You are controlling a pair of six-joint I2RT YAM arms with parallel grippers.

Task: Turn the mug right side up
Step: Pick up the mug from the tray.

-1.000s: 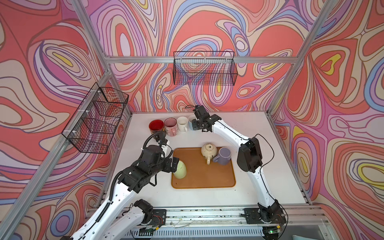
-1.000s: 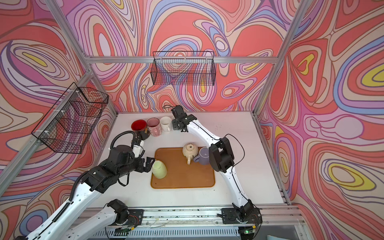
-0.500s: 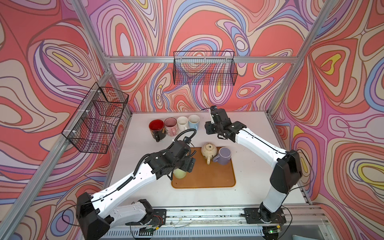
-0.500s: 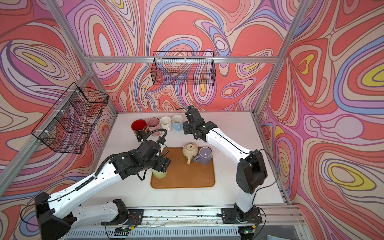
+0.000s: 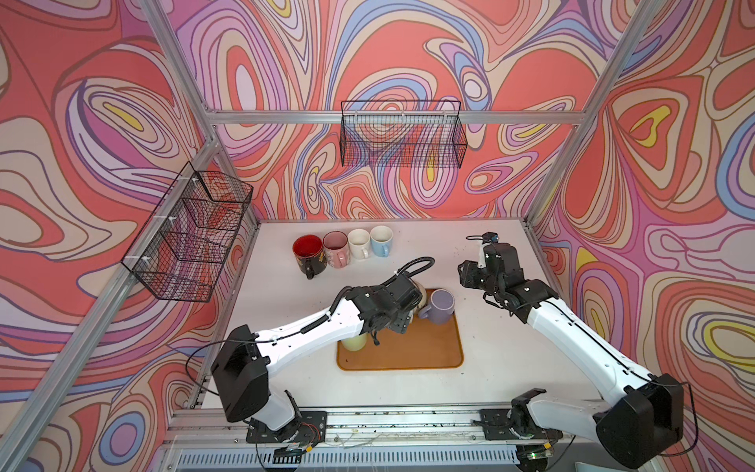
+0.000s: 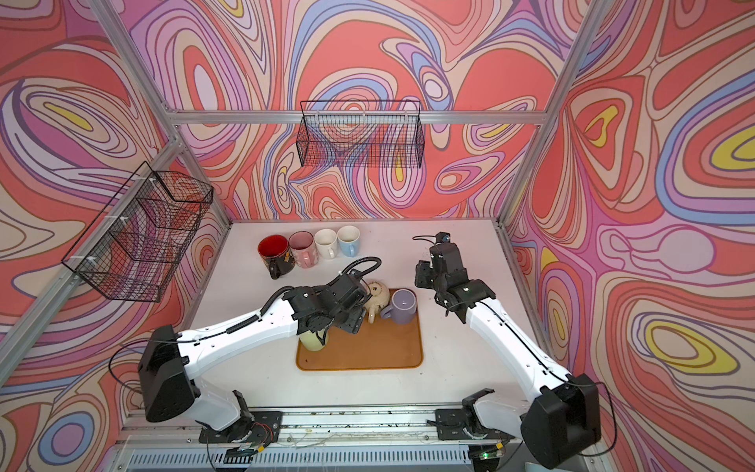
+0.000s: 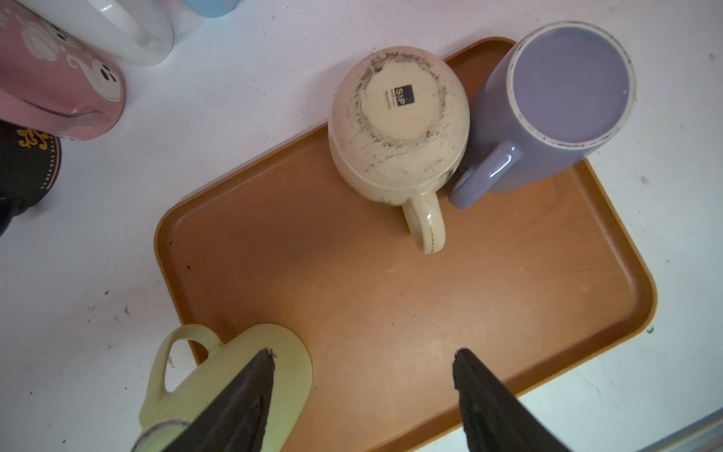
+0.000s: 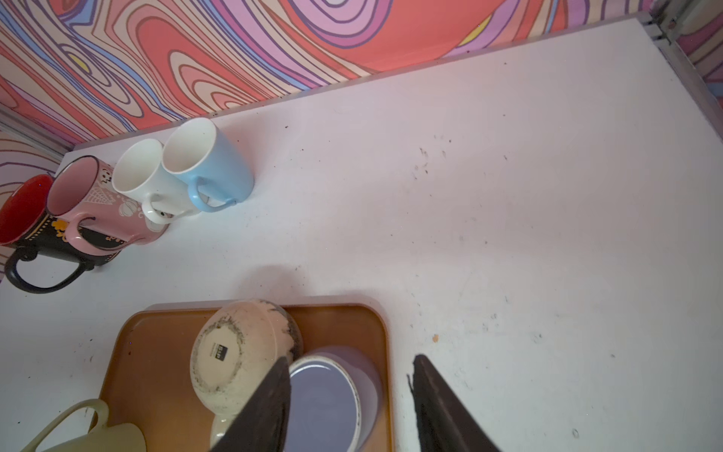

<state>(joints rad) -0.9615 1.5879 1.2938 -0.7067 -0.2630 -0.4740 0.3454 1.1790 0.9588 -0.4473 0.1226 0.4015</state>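
- Since a second ago, the left arm (image 5: 310, 327) has reached from the counter's (image 5: 490, 347) 8 o'clock side out over the tray (image 7: 391, 297), and the right arm (image 5: 572, 327) has drawn back from the mug row to 2 o'clock.
- Left claw (image 7: 364, 354) points down, released, with one finger over the yellow-green mug (image 7: 211, 371).
- Right claw (image 8: 351, 358) hovers released, gripping nothing.
- One tray carries three mugs. The yellow-green mug stands base-up at 8 o'clock, the cream mug (image 7: 399, 117) sits base-up at 12, and the lavender mug (image 7: 567, 86) touches it at 1.
- Four upright mugs line the counter's 11 o'clock: black-and-red mug (image 5: 307, 251), pink mug (image 5: 336, 247), white mug (image 5: 358, 242), blue mug (image 5: 381, 239).
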